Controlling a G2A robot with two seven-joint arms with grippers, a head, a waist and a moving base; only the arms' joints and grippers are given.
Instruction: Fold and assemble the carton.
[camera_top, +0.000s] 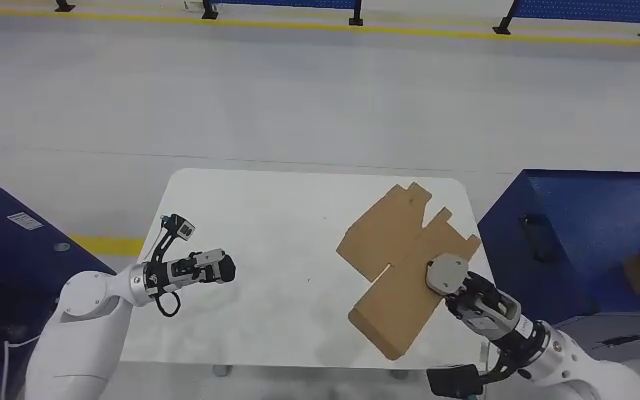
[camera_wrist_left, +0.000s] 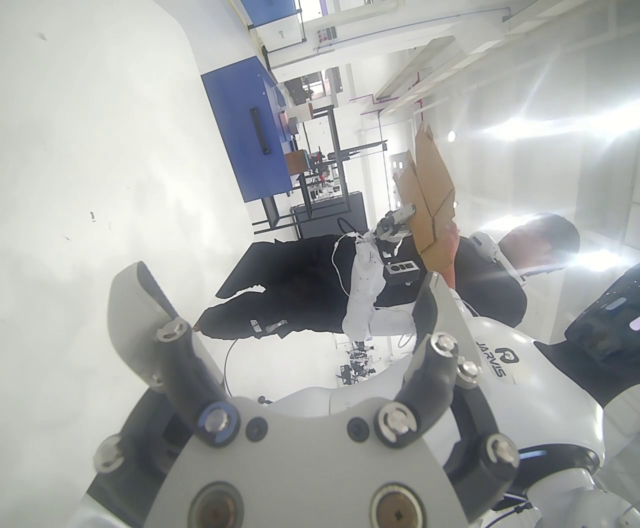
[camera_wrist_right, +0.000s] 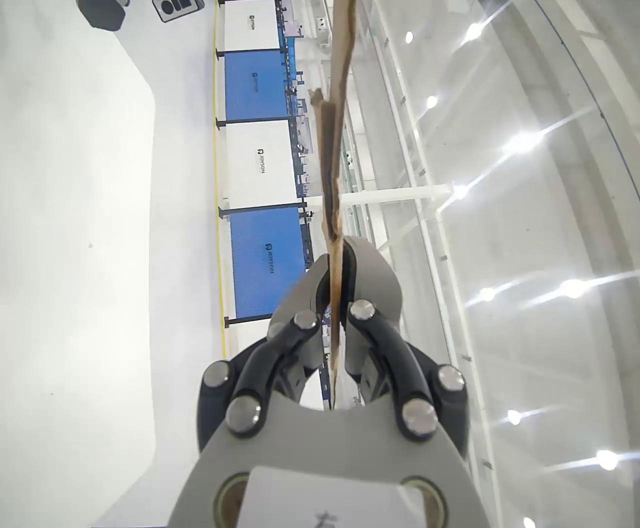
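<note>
One carton (camera_top: 405, 265) edge is clamped by the right gripper (camera_wrist_right: 336, 280) and raised off the table (camera_top: 270, 220) — likely for folding — with the left gripper (camera_wrist_left: 285, 295) (wide, empty) held aside.

A: Flat brown carton (camera_top: 400, 260), one unfolded cardboard blank; notched flaps at far end.
B: Resting on the table (camera_top: 270, 270)?
A: No. Held raised over its right part, tilted, near edge pinched in right gripper (camera_top: 447, 275).

Blue cabinet (camera_top: 570, 220) stands on pale floor (camera_top: 300, 90) (yellow-lined).
</note>
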